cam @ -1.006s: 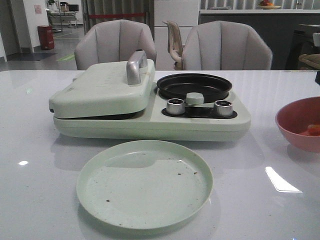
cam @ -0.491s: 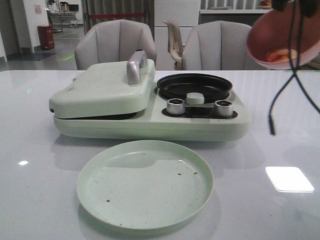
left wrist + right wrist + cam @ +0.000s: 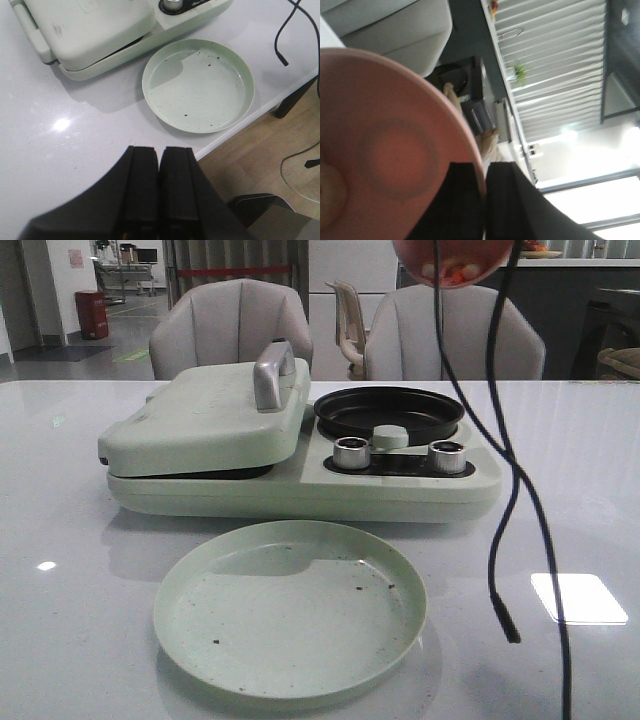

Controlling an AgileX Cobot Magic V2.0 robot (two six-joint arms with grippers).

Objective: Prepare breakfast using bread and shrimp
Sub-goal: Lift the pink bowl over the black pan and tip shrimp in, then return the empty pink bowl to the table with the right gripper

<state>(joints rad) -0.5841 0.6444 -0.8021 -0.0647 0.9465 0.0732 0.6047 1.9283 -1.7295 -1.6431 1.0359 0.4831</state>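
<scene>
Little of the breakfast looked done: the right gripper [image 3: 485,210] pinched the rim of the pink bowl [image 3: 455,262], holding shrimp [image 3: 452,274] high above the black pan [image 3: 389,412], still empty. No bread showed. The left gripper [image 3: 159,192] was closed, empty.

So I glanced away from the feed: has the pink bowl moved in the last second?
Yes. The pink bowl has left the table's right edge, risen, and swung left; it now hangs high above the black pan, gripped by the right pincer.
</scene>
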